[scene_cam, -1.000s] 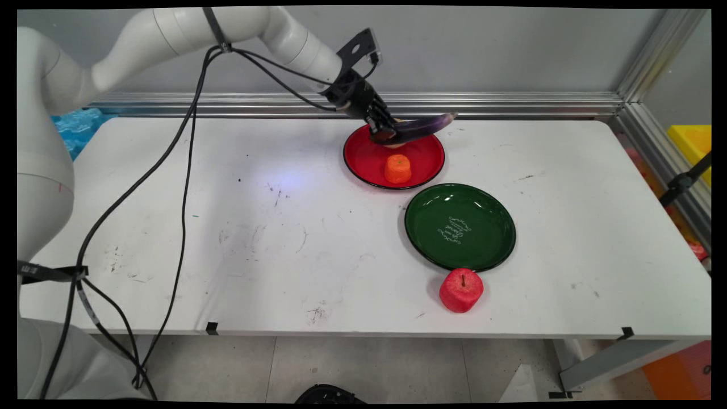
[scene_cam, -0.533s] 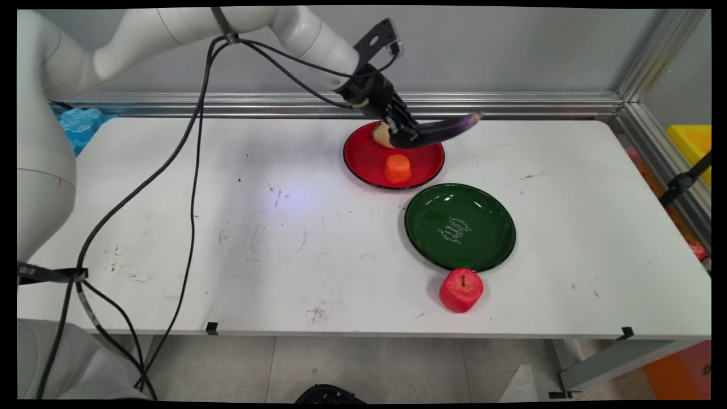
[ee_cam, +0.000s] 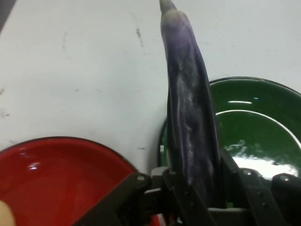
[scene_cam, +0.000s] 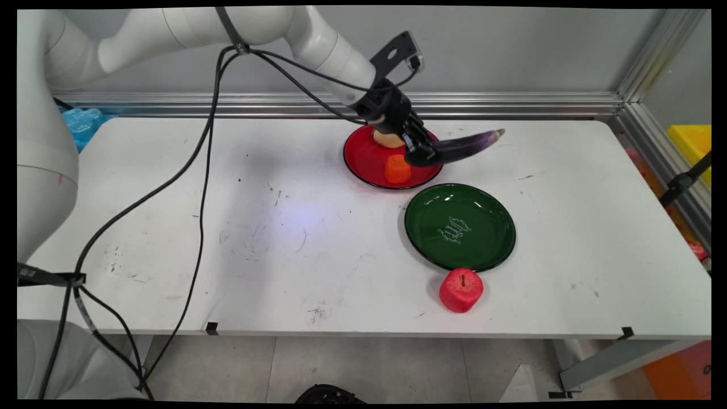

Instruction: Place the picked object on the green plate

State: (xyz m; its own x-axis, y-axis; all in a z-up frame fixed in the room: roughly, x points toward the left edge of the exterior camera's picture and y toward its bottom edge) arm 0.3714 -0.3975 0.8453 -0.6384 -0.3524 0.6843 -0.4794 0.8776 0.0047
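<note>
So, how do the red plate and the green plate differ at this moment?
The red plate holds an orange fruit and a pale item; the green plate holds nothing. The green plate has white lettering; the red plate shows none. The gripper, holding an eggplant, is over the red plate's edge. Both are round with dark rims.

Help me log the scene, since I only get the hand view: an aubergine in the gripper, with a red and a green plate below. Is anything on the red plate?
Observer: Yes, an orange fruit stands on the red plate, toward its near rim.
Operator: Anything else on it?
Observer: A pale beige piece lies at its far side, partly hidden behind the gripper that holds the aubergine.
Operator: What is near the green plate?
Observer: A red apple stands on the table right at the green plate's near rim. I cannot tell whether they touch.
</note>
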